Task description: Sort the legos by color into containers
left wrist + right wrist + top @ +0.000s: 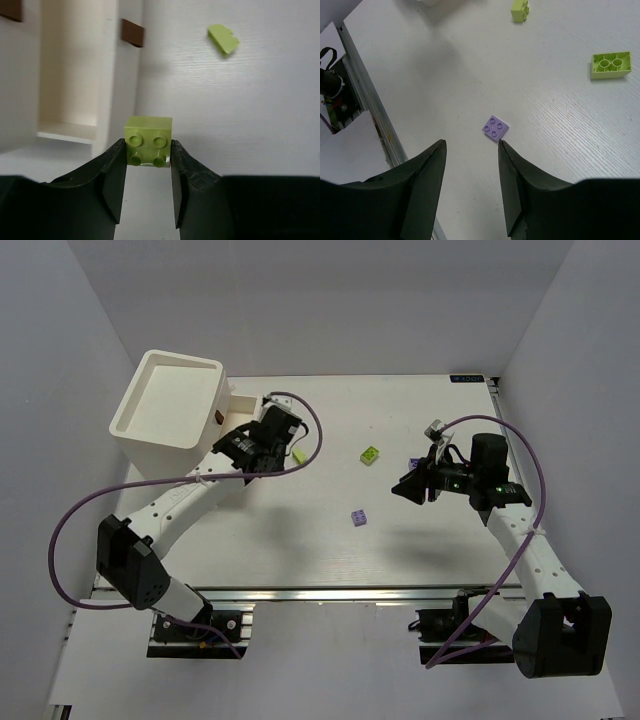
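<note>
Your left pincer [148, 152] is clamped on a yellow-green brick [148, 135], studs toward the wrist camera, and it sits just right of the box [150, 445]. The drop turns on one relation. The open drawer [70, 75] jutting from the box's right side lies ahead and to the left of the yellow-green brick, not under it. I judge you must carry it toward the box before letting go. That brick is near square, so there is no long axis to mind. A loose brick [223, 38] of the same colour lies on the worktop [300, 550] a little farther right of the box. Your right pincer [471, 150] stands apart and empty, well right of the box. The lavender brick [495, 128] lies flat just ahead of its gap, nearer the finger on the right of that wrist view and turned partly corner-on to it. The right arm is clearly the nearer one for it.
</note>
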Controlling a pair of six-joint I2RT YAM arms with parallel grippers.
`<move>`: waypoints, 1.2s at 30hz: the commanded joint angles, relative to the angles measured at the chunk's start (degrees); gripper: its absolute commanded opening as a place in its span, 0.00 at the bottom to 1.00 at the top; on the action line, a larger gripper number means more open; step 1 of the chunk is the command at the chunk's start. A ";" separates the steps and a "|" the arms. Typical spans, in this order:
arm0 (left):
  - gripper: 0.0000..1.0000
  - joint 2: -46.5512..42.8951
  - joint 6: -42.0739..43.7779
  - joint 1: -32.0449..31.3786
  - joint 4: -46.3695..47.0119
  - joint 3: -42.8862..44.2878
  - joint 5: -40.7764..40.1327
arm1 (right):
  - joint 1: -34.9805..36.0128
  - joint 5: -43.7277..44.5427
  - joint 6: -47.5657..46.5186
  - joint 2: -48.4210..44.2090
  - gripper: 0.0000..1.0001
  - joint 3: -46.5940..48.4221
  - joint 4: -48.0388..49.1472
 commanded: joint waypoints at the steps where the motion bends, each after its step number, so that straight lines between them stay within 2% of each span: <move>1: 0.23 0.29 3.18 3.55 -3.45 3.22 -6.17 | 0.21 -0.78 -0.82 -1.05 0.52 -0.45 1.43; 9: 0.24 3.71 5.65 9.70 -2.84 5.15 -7.58 | 0.22 -1.05 -0.82 -1.05 0.51 -0.45 1.43; 12: 0.29 4.59 6.35 11.03 -2.13 5.24 -7.93 | 0.13 -1.05 -0.82 -0.96 0.51 -0.45 1.43; 15: 0.42 5.55 6.70 12.44 -1.78 5.77 -7.67 | 0.21 -1.14 -0.82 -0.78 0.51 -0.45 1.43; 16: 0.53 5.73 6.79 12.96 -2.13 6.03 -7.76 | 0.21 -1.22 -0.82 -0.70 0.52 -0.37 1.43; 20: 0.75 6.44 6.96 14.19 -2.40 7.09 -7.23 | 0.21 -1.22 -0.91 -0.70 0.54 -0.45 1.43; 23: 0.78 6.44 6.96 14.20 -2.57 7.70 -5.83 | 0.13 -1.40 -1.08 -0.61 0.57 -0.54 1.43; 26: 0.78 5.57 6.26 14.20 -3.01 9.28 -2.51 | 0.30 -1.93 -1.96 -0.43 0.59 -0.54 0.99; 29: 0.67 3.02 5.21 14.20 -1.26 10.16 3.38 | 0.48 -1.49 -3.19 0.09 0.60 -0.54 0.73; 30: 0.51 0.40 4.25 13.41 -0.39 9.64 8.80 | 0.65 -1.05 -3.72 0.36 0.60 -0.54 0.55; 32: 0.37 -2.95 3.19 12.88 3.30 6.31 15.32 | 1.53 1.57 -5.21 1.67 0.60 -0.28 0.37; 33: 0.33 -6.71 1.79 12.88 4.79 4.30 23.02 | 2.40 2.63 -5.65 2.55 0.60 0.16 -0.41; 34: 0.31 -8.83 1.08 12.88 8.46 -0.77 26.57 | 2.93 3.77 -6.27 3.34 0.61 0.86 -1.20; 36: 0.34 -14.36 -0.76 12.88 11.74 -5.89 35.16 | 5.13 7.20 -7.85 6.32 0.65 3.67 -2.96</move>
